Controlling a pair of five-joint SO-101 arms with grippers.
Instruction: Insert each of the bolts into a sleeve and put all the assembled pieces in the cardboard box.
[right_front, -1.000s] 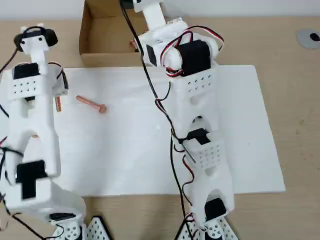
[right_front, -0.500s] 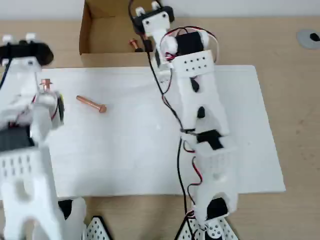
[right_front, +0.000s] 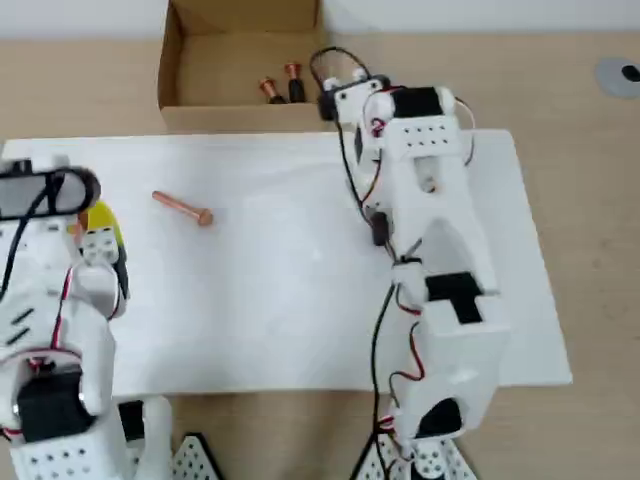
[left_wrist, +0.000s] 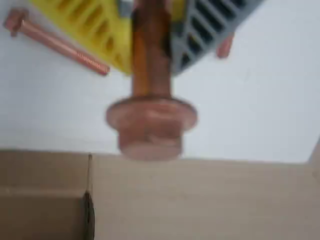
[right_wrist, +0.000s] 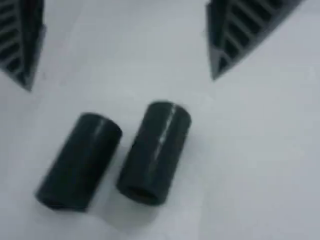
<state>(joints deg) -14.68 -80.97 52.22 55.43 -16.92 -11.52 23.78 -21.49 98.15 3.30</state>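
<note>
My left gripper (left_wrist: 150, 60) is shut on a copper bolt (left_wrist: 150, 125), its shaft pinched between the yellow and grey fingers and its head pointing away from them. From above, this gripper (right_front: 95, 232) hangs over the left edge of the white mat (right_front: 270, 300). A loose bolt (right_front: 182, 208) (left_wrist: 55, 42) lies on the mat. My right gripper (right_wrist: 120, 75) is open above two black sleeves (right_wrist: 77, 160) (right_wrist: 152, 150) lying side by side on the mat. The cardboard box (right_front: 172, 75) holds two assembled pieces (right_front: 270, 90) (right_front: 293, 80).
The right arm (right_front: 430, 200) stretches over the mat's right half, its wrist near the box's right corner. Bare wooden table (right_front: 570, 150) surrounds the mat. A small copper piece (left_wrist: 225, 45) shows past the grey finger.
The right arm has drawn back out of the box and to the right, leaving two assembled pieces showing inside. The left arm has pulled back toward the front edge with its bolt.
</note>
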